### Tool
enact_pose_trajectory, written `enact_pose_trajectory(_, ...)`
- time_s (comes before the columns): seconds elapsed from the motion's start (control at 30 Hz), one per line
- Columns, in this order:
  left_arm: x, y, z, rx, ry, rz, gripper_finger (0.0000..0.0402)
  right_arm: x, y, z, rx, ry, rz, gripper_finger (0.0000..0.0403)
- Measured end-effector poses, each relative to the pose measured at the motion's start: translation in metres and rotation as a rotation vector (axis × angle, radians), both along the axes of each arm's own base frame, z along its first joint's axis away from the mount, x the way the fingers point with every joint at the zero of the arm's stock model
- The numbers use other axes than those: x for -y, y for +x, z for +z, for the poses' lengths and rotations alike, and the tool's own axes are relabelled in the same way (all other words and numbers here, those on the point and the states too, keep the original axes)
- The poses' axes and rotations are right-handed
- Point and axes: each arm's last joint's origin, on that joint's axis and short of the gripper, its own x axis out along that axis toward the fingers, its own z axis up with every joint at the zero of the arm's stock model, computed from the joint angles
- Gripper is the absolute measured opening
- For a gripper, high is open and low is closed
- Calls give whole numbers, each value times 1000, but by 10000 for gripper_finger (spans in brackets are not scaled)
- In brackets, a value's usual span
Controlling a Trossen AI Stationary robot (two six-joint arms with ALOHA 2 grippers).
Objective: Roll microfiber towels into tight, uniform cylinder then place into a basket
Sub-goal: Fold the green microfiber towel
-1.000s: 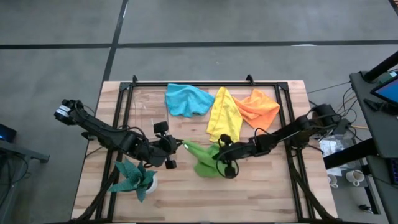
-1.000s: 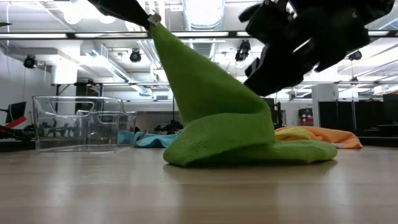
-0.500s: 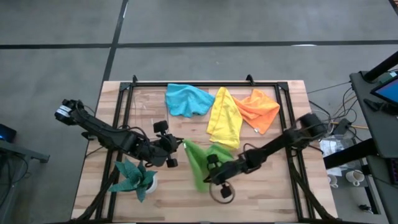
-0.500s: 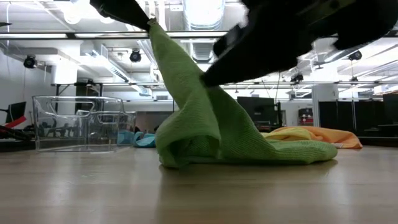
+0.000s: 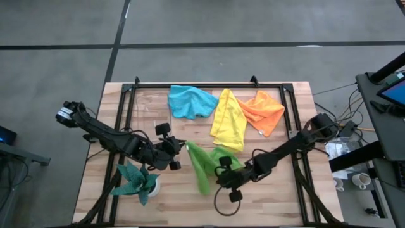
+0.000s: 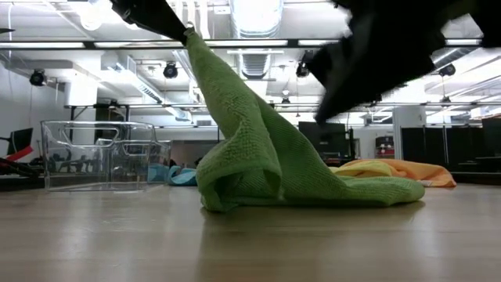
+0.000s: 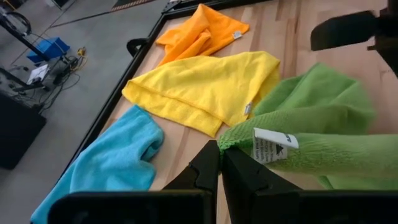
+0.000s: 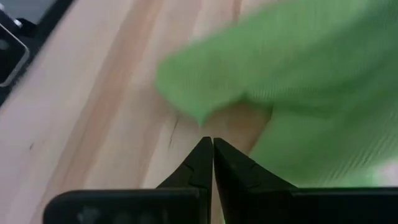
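Right gripper [image 5: 223,178] withdrawn, fingers together, empty; left gripper [image 5: 184,146] fingers pinch nubby lime green towel [image 6: 258,157] corner, tent-shaped.

The lime green towel [image 5: 201,163] carries a small white tag [image 7: 273,144]; so do the yellow towel [image 5: 229,118] and orange towel [image 5: 264,109]; the bright blue towel [image 5: 190,101] is plain. The table [image 5: 177,202] is pale wood with a black frame [image 5: 209,85]; the basket [image 6: 98,156] is clear; the plant [image 5: 135,180] is dark teal.
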Motion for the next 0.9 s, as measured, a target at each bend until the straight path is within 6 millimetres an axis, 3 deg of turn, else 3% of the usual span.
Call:
enact_pose_trajectory(0.13, 0, 0, 1, 18, 12, 20, 0, 1, -8, -13, 30, 110, -46, 16)
enact_pose_trajectory(0.27, 0, 2, 3, 48, 8, 29, 0, -1, -8, -18, 81, 174, -26, 50)
enact_pose_trajectory(0.63, 1, 4, 6, 88, 6, 39, 0, -7, 17, -47, 133, -132, -10, 184)
enact_pose_trajectory(0.9, 1, 5, 7, 104, -2, 40, 0, -17, 45, -63, 136, -167, 62, 201)
